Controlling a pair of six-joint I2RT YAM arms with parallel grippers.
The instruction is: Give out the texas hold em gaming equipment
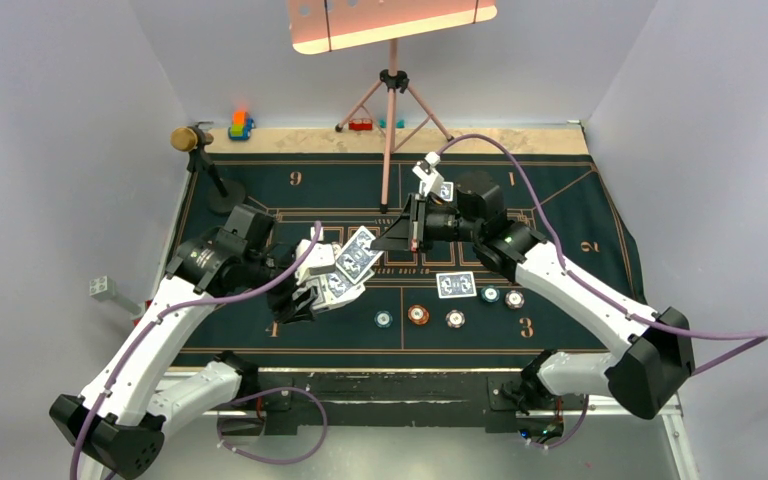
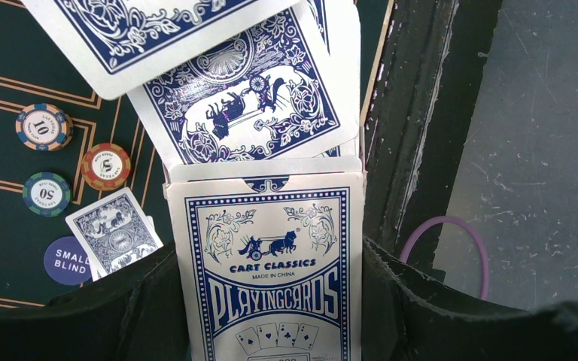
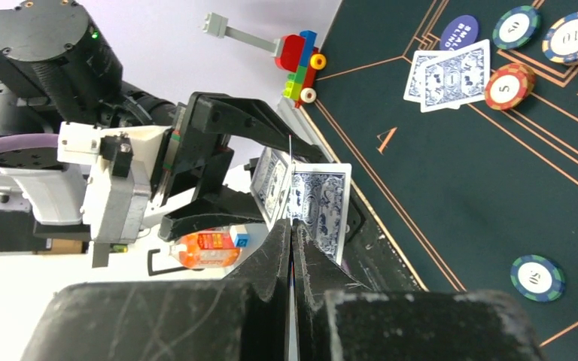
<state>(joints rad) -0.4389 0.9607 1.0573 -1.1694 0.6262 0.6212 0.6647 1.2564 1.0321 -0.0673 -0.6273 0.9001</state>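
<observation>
Top external view: both arms meet left of centre over the green felt counter (image 1: pixel 260 180).
Microphone: a gold-headed microphone (image 1: pixel 190 138) stands at the far-left corner, well apart from both hands.
Left hand: the left hand (image 1: pixel 312 290) is clenched around a card box (image 2: pixel 271 263) printed "Cart Classics Playingcards", which sits between its black fingers.
Fan: blue-backed playing cards (image 2: pixel 244 113) spread out of the box's far end, above the felt.
Right hand: the right hand (image 3: pixel 292 237) is pinched tight on one fanned card (image 1: pixel 360 250). Its jaws are pressed together, with the card edge-on between them.
Dealt cards: two overlapping dealt cards (image 1: pixel 456 285) lie face down on the felt, right of the hands.
Button: a dark blue small-blind button (image 2: pixel 68 261) lies just beside that pair.
Chips: a teal chip (image 1: pixel 384 320), an orange-brown chip (image 1: pixel 418 315) and a whitish chip (image 1: pixel 455 319) lie in a row near the front edge. Two further chips (image 1: pixel 490 294) lie just right of the dealt pair.
</observation>
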